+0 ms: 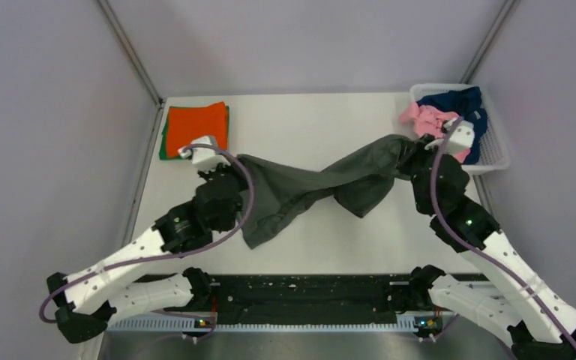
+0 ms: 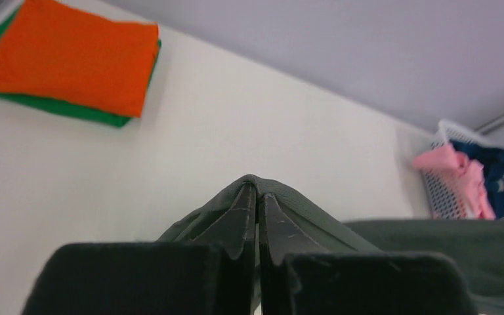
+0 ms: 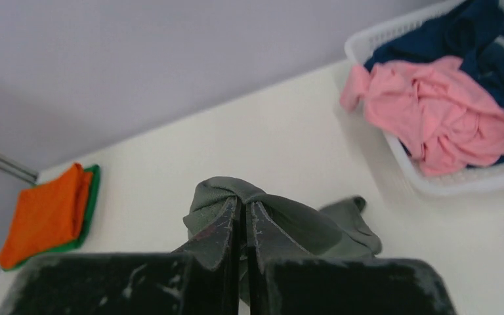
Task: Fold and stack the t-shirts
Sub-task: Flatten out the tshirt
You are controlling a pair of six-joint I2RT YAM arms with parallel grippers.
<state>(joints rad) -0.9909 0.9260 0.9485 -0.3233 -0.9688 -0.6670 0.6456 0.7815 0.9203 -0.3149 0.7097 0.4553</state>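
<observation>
because the left gripper [image 2: 257,200] and right gripper [image 3: 243,213] are each clamped on one end of the dark grey t-shirt [image 1: 307,187], it spans the table [image 1: 360,240] twisted, probably to pull it flat for folding.

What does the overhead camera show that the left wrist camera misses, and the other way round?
Only the overhead view shows the whole dark grey t-shirt stretched, twisted, between the left gripper and the right gripper. Only the left wrist view shows, close up, its fingers pinched shut on a fold of that shirt. Both show the folded orange t-shirt lying on the green t-shirt, and the white basket holding the pink t-shirt and the navy t-shirt.
</observation>
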